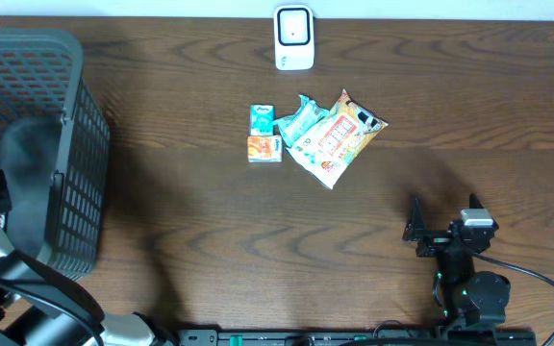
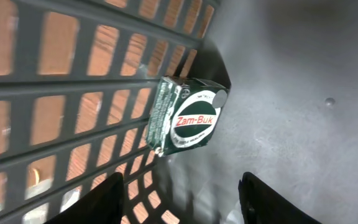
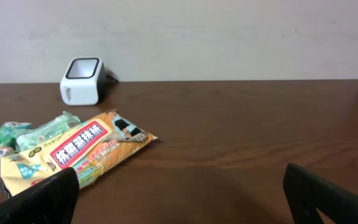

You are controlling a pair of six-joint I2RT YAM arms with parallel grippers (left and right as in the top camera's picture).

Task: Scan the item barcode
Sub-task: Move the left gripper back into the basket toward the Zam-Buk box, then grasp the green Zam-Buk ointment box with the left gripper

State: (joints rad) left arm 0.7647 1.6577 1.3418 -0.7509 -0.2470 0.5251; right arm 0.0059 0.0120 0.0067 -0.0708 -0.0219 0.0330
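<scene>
Wooden table (image 1: 210,221); left gripper (image 2: 182,186) inside basket (image 1: 27,38), right gripper (image 3: 179,180) raised, both agape.

Our left arm (image 1: 14,298) reaches out at the far left, its wrist tipped downward; our left gripper (image 2: 180,190) has its two dark fingers (image 2: 101,199) parted, with nothing between them; our right arm (image 1: 469,279) sits at the near right edge, wrist raised and level; our right gripper (image 3: 179,193) is spread wide, one finger in each bottom corner of its wrist view, gripping nothing.
</scene>
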